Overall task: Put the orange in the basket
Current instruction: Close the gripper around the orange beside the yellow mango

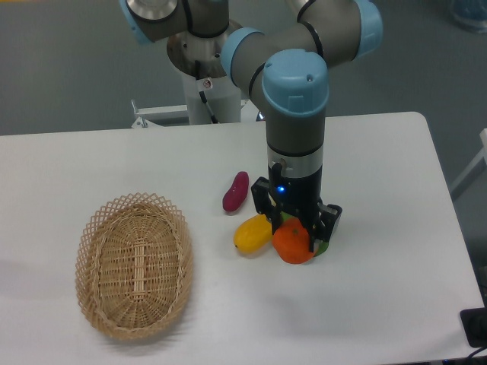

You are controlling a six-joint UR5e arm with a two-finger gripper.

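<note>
You're looking at the white desk (380,167) first, and the arm is standing over its middle, forearm dropping straight down with the wrist vertical; the pose is reading as a top-down grasp. Over on the left side the basket (134,265) is sitting with nothing in it, well apart from the fruit cluster. The claw (297,232) is well above the desk with its dark fingers sitting on either side of the orange (293,244); they're looking closed on it, so I'm judging that you're past the grasp step, the fruit gripped and already lifted. Below it, on the desk, the yellow mango-like fruit (253,233) is lying on the left; something green (322,245) is peeking out on the right, too hidden to name; the purple vegetable (235,192) is resting near, toward the back. Your next move, I'd say, is calling for a long carry left to above the basket before releasing.
</note>
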